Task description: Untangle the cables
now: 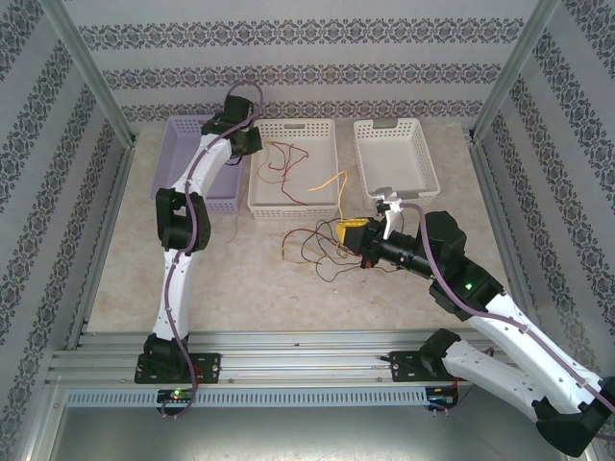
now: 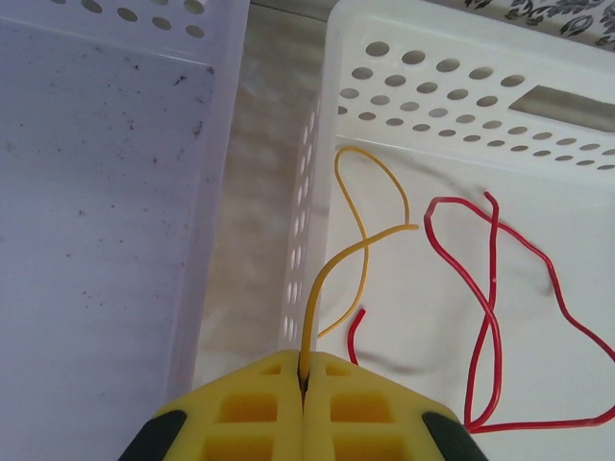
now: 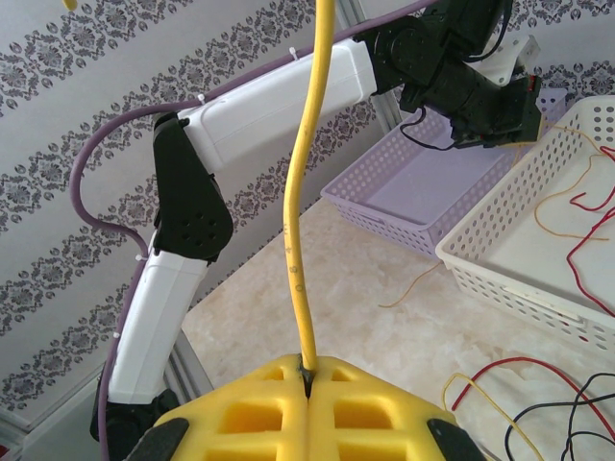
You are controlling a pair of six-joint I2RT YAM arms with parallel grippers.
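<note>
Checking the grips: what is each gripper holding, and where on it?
Left gripper pinches the looping yellow wire, right gripper the upright yellow wire, each in shut jaws; whether at an end cannot be told.

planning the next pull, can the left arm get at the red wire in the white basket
Probably not yet: the red wire lies uncovered near the left gripper, but that gripper is shut on a yellow wire.

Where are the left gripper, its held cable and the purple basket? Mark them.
left gripper (image 2: 304,370), left wrist view, between fingertips.
yellow cable (image 2: 363,242), left wrist view, crossing point.
purple basket (image 1: 178,158), top external view, bare floor.
</note>
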